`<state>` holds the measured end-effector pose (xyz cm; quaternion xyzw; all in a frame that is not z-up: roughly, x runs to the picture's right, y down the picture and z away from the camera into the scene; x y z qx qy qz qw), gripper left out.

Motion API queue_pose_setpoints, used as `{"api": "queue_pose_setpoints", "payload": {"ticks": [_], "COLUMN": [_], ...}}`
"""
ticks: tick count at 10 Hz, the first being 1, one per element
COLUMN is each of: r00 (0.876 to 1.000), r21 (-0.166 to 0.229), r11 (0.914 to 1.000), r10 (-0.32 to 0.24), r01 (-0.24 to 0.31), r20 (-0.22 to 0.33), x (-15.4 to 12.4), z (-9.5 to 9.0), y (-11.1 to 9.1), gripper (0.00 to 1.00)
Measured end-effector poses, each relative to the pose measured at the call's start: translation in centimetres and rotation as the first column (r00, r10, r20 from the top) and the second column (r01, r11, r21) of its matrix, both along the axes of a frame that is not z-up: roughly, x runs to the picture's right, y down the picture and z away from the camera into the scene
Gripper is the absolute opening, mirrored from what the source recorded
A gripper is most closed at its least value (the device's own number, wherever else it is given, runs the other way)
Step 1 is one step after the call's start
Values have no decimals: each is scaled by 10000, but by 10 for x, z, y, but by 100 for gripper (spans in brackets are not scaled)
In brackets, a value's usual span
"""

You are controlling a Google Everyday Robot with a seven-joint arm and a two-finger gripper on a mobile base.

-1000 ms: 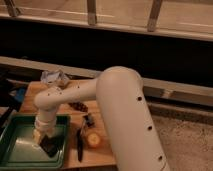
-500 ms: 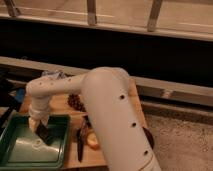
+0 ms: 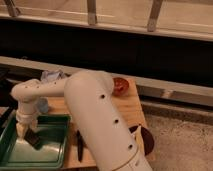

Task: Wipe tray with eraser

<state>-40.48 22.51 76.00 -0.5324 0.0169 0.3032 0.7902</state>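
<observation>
Gripper (image 3: 26, 131) apparently on eraser (image 3: 33, 139)

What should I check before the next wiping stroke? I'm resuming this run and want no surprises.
1. Gripper over the tray, at its left side: ok.
2. Eraser under the gripper, down on the tray bottom: ok.
3. Grip on the eraser: cannot tell.
4. Room for a stroke to the right across the tray bottom: ok.
5. Knife outside the tray, beside its right rim: ok.
</observation>
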Motion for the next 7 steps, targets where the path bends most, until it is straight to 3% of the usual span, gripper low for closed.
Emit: {"api": "queue_pose_setpoints", "payload": {"ticks": [2,4,7], "r00": [9999,9985,9934], "r21": [-269,-474,-326], "r11": [9996,9982,9961], "r10": [124,339,796], "r01": [-127,-359,-825], "r20": [-105,-431,-825], "x": [16,55,108], "z": [-8,-19,-18], "y": [19,39,34], "gripper": [0,0,0]}}
